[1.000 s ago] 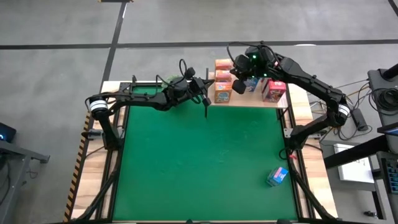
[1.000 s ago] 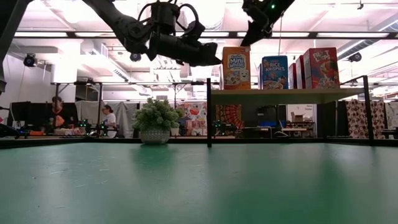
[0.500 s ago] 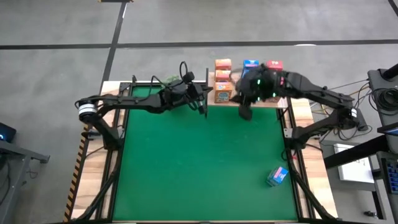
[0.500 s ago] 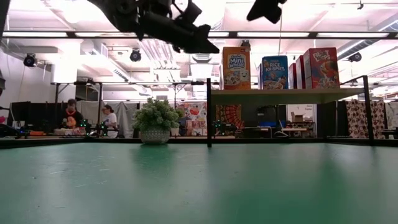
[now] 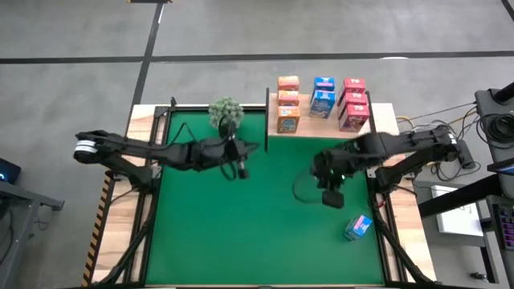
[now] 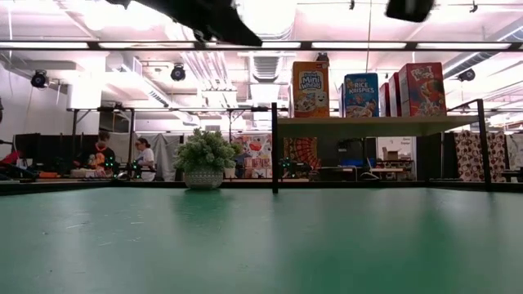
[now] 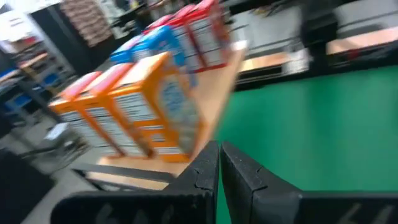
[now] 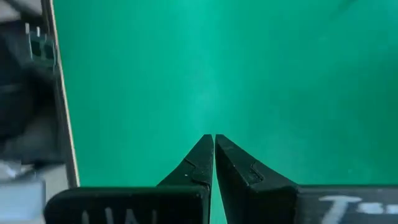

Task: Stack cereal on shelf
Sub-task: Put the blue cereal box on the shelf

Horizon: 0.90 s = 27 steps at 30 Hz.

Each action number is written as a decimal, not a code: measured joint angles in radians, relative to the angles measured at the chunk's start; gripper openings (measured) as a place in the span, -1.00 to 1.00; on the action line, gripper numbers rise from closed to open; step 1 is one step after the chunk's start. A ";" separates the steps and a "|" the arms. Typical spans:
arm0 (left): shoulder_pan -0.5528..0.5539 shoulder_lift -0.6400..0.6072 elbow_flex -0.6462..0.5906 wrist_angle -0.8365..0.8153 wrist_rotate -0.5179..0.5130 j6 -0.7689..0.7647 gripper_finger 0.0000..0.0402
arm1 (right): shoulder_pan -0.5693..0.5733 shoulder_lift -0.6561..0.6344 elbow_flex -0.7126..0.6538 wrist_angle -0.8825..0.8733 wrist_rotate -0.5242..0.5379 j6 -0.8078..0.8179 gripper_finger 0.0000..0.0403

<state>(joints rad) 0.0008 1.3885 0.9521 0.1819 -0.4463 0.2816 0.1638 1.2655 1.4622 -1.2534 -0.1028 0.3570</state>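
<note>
A: Where does the cereal stand?

B: Eight boxes sit on the shelf (image 5: pixel 321 128) at the far edge of the table: three orange boxes (image 5: pixel 287 102), three red-pink boxes (image 5: pixel 353 103) and two blue boxes (image 5: pixel 323 95), in neat columns. The ninth, a lone blue box (image 5: pixel 358 228), lies on the green mat (image 5: pixel 241 233) near the table's right edge, well apart from the shelf.

A: And the arms?

B: The right gripper (image 5: pixel 331 197) hangs over the mat, near the lone blue box but not touching it, its fingers pressed together and empty. The left gripper (image 5: pixel 238 170) is over the mat near the plant (image 5: pixel 226 111), also closed on nothing.

A: What could go wrong?

B: The right gripper must spread its fingers before it descends; closed, it would likely just shove or topple the box. The box lies askew close to the mat's edge, so a poor approach could push it off. Later, the free slot is between filled columns, and a clumsy placement might knock neighbours over.
</note>
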 joint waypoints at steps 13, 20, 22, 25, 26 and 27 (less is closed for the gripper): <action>-0.200 -0.079 -0.103 0.002 0.001 -0.028 -1.00 | 0.292 -0.021 -0.198 -0.064 -0.039 0.301 -0.96; -0.197 -0.080 -0.096 0.019 0.001 -0.019 -1.00 | 0.347 -0.017 -0.254 -0.078 -0.026 0.387 -0.96; -0.197 -0.080 -0.096 0.020 0.001 -0.019 -1.00 | 0.347 -0.015 -0.265 -0.079 -0.025 0.378 -0.94; -0.197 -0.080 -0.096 0.020 0.001 -0.018 -1.00 | 0.347 -0.014 -0.268 -0.078 -0.032 0.384 -0.86; -0.197 -0.080 -0.096 0.020 0.001 -0.018 -1.00 | 0.347 -0.014 -0.268 -0.080 -0.036 0.384 -0.81; -0.197 -0.080 -0.096 0.020 0.001 -0.018 -1.00 | 0.347 -0.014 -0.266 -0.083 -0.037 0.384 -0.76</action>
<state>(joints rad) -0.1963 1.3083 0.8562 0.2016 -0.4458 0.2634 0.5113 1.2514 1.1964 -1.3368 -0.1395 0.7410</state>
